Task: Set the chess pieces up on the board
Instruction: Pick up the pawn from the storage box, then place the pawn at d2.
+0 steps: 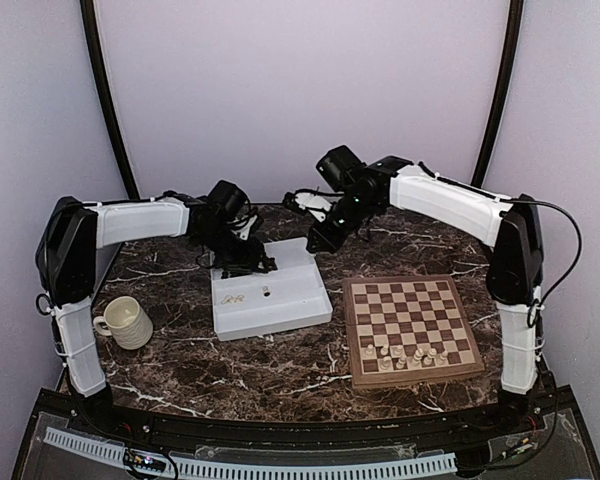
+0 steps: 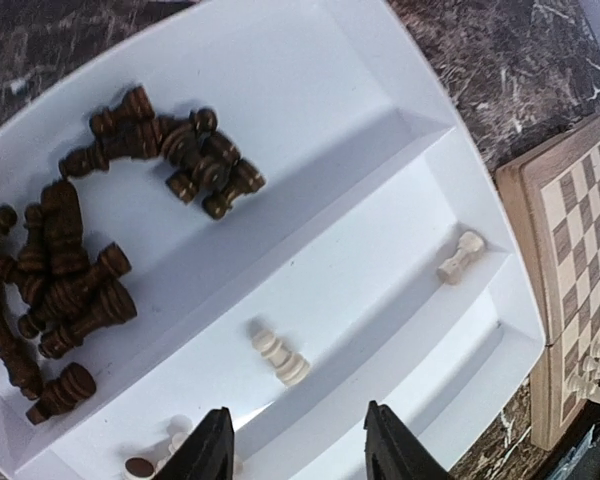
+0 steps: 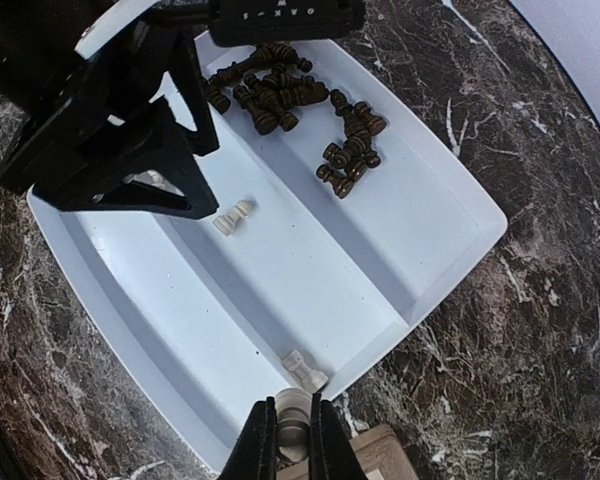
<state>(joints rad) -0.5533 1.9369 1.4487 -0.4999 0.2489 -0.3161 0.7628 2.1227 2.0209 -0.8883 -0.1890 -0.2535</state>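
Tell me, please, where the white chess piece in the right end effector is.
In the right wrist view, the white chess piece is bottom centre, pinched in the right end effector over the rim of the white tray, near a lying white piece.

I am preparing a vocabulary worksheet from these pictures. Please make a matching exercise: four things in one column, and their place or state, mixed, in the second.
1. mug
2. dark brown pieces
3. right hand
4. left hand

A. shut on a cream piece
B. lying in one compartment of the white tray
C. open, empty, above the tray
D. on the table, left of the tray

Pairs: 1-D, 2-B, 3-A, 4-C.
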